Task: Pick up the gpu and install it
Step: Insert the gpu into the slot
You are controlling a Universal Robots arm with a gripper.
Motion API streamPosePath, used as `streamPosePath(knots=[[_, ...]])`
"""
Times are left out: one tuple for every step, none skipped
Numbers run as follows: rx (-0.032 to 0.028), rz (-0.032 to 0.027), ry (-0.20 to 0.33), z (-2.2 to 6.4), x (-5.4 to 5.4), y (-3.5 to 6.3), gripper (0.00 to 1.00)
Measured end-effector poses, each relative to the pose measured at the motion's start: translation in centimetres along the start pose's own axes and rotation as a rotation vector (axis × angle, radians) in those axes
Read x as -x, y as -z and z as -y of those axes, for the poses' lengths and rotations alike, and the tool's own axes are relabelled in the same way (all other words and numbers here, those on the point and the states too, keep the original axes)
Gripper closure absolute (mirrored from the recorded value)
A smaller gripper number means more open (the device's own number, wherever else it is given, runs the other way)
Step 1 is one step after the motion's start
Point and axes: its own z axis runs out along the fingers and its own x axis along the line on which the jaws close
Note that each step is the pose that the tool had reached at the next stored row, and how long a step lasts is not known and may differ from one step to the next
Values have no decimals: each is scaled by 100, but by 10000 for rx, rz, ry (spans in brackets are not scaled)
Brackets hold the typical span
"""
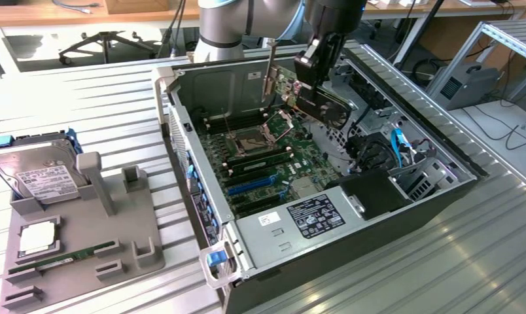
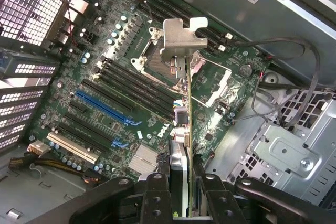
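Observation:
My gripper (image 1: 320, 62) hangs over the open computer case (image 1: 202, 216) and is shut on the gpu (image 1: 314, 99), a dark flat card held on edge in the air above the motherboard (image 1: 263, 160). Its silver bracket (image 1: 269, 73) points away from the gripper. In the wrist view the gpu (image 2: 181, 124) shows edge-on between the two black fingers (image 2: 156, 195), with its bracket (image 2: 181, 38) at the far end. It hovers over the CPU socket area, and the blue expansion slots (image 2: 102, 106) lie to one side.
A grey parts holder (image 1: 97, 229) at the exterior view's left carries a silver hard drive (image 1: 40, 173), a chip (image 1: 36, 239) and a green memory stick (image 1: 62, 256). Inside the case, black cables (image 2: 294, 77), drive cages (image 1: 420, 180) and the metal walls crowd the board.

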Motion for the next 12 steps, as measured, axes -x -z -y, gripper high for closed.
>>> streamPosePath(knots=[[1, 1, 14, 0, 0, 0, 73], [1, 2, 31, 0, 0, 0, 73], [1, 3, 46, 0, 0, 0, 73], [1, 3, 58, 0, 0, 0, 73], [2, 4, 72, 0, 0, -1, 73], [3, 5, 85, 0, 0, -1, 73], [2, 4, 99, 0, 0, 0, 73], [3, 6, 118, 0, 0, -1, 73], [3, 6, 138, 0, 0, 0, 73], [3, 7, 155, 0, 0, -1, 73], [4, 8, 171, 0, 0, -1, 73], [5, 9, 188, 0, 0, -1, 73]])
